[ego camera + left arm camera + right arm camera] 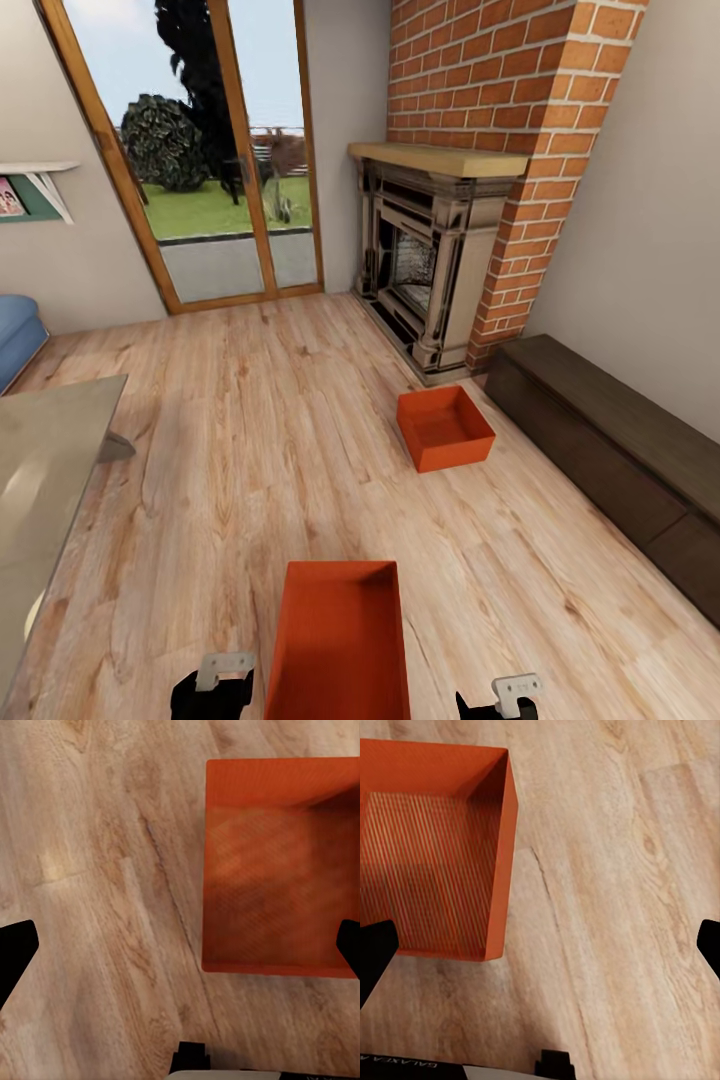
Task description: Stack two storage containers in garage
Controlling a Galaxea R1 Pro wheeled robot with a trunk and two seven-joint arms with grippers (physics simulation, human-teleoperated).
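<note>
Left end effector (180,945) and right end effector (540,945): both spread wide, nothing held. In each wrist view the two dark fingertips sat at opposite frame edges with plank and part of the near container between them. In the head view you had the arms low, flanking the near container (340,640), one on each side and apart from its walls.

Near container sat on the living room floor (230,450) directly ahead of the robot, long axis pointing away. Judged step: two-arm pickup of this bin, not yet begun. To do it well, you would want both end effectors level with the long walls, closing on opposite rims at matching points so the bin lifts flat; the walls looked thin, so an uneven grip could tilt or flex it.

Materials: bin orange-red, lidless, rectangular, fine ribbed base visible from the right wrist. Floor light wood plank, pronounced grain.

Second container (445,428) lay farther on, same colour, just in front of the ornate fireplace (425,270) and near the end of a long dark brown bench (610,450). Beyond: red brick chimney (500,70), wood-framed glass doors (210,150).
</note>
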